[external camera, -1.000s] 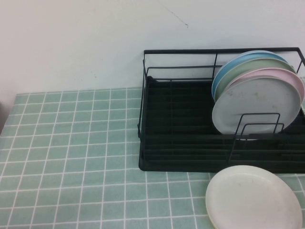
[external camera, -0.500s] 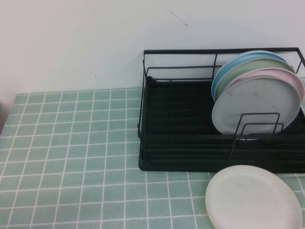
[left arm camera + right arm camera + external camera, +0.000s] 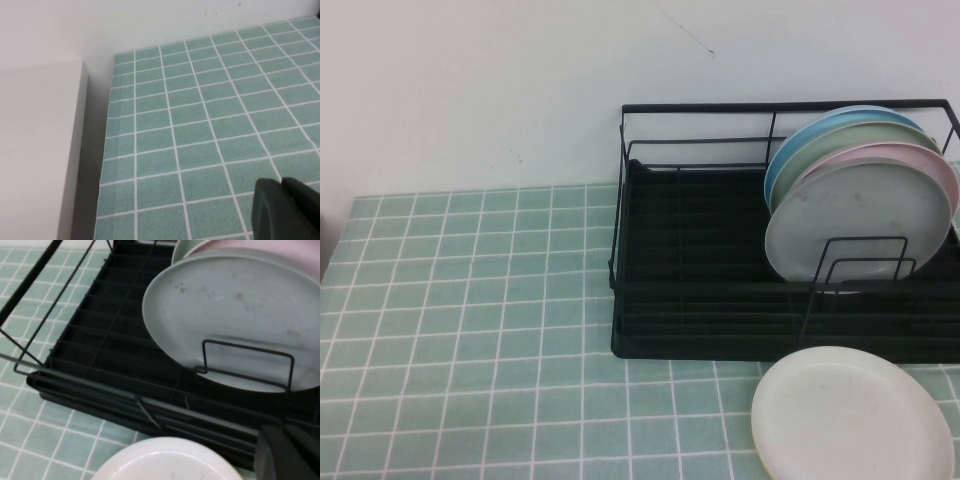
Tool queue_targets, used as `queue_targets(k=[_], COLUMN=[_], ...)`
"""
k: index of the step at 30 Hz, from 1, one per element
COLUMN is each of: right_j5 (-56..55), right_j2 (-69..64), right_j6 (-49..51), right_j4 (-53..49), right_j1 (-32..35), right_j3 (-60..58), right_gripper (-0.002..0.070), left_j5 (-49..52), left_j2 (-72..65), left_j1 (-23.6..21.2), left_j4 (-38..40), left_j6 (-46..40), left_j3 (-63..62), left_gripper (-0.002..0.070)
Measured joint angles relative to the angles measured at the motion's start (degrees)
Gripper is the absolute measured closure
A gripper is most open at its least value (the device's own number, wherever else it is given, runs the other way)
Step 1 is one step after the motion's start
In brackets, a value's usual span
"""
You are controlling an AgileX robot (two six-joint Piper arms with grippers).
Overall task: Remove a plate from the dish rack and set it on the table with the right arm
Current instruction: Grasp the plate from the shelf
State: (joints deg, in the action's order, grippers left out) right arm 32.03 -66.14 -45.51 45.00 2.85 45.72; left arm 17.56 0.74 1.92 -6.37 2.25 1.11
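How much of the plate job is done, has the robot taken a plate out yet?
Not yet. The round pale grey plate stands upright at the front of the stack in the black wire dish rack. The right gripper, shut and empty, hangs near the rack's front. The left gripper sits over the mint-green tiled table. Grasping, lifting and placing remain.

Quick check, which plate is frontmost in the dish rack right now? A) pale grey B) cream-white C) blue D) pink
A: the pale grey plate stands at the front of the stack in the dish rack, leaning behind the wire dividers, with the pink plate right behind it; the cream-white plate lies flat on the table.
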Motion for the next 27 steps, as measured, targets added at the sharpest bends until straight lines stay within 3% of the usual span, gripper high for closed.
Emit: queue_targets(k=[11, 19, 22, 27], right_j5=[3.2, 6.0, 7.7, 13.9], right_j2=[-7.4, -7.4, -7.7, -11.0], right_j6=[-9.9, -14.7, -16.2, -21.3], right_j4=[6.7, -1.8, -4.2, -5.1], right_j1=[0.0, 0.0, 0.0, 0.0], right_j3=[2.8, 12.1, 16.2, 23.4], right_gripper=[0.0678, 0.0673, 0.0634, 0.0493], left_j5=[0.0, 0.0, 0.0, 0.0], left_j2=[0.0, 0.0, 0.0, 0.0], left_j1=[0.0, 0.0, 0.0, 0.0], left_j4=[0.0, 0.0, 0.0, 0.0], left_j6=[0.0, 0.0, 0.0, 0.0], left_j3=[0.0, 0.0, 0.0, 0.0], left_gripper=[0.0678, 0.0678, 0.0678, 0.0678])
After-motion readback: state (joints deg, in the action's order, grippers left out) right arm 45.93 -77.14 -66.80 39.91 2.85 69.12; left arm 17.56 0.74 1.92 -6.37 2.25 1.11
